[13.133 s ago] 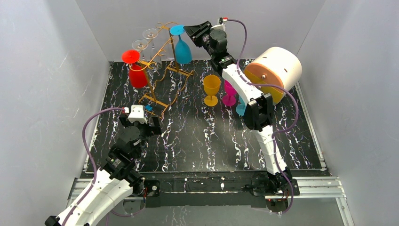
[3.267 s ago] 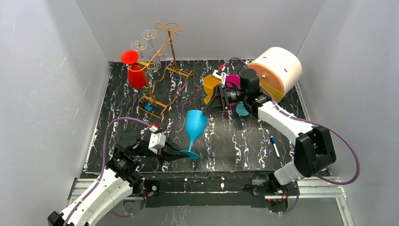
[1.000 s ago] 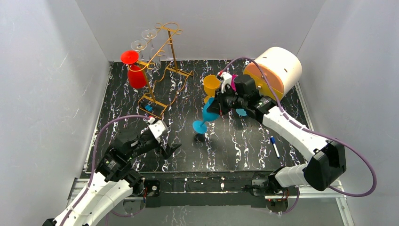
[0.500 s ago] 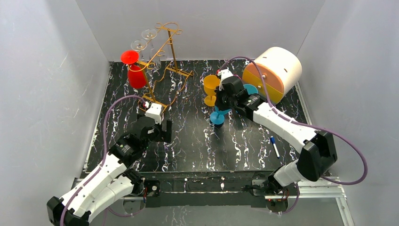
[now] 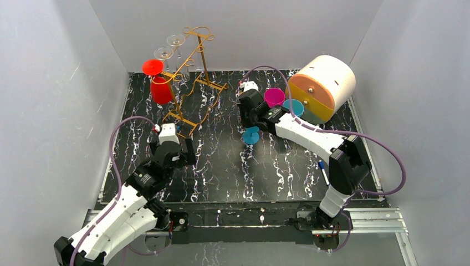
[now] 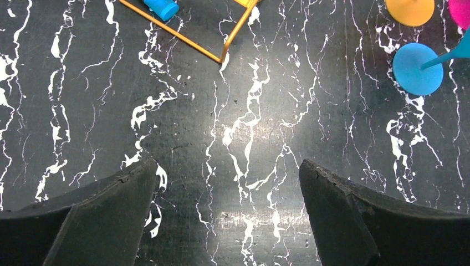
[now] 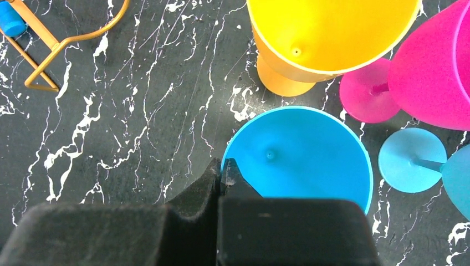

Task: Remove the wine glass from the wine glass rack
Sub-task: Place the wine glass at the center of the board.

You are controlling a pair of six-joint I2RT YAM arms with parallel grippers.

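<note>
Currently: blue wine glass [image 7: 299, 160], clear of the wine glass rack [image 6: 172, 31] at the worktop's [image 5: 233, 172] far-left corner, standing roughly upright right of centre, rim pinched at a slant from above by the closed right gripper [image 7: 221, 169]; left gripper [image 6: 227, 166] spread wide, empty, farther off.
</note>
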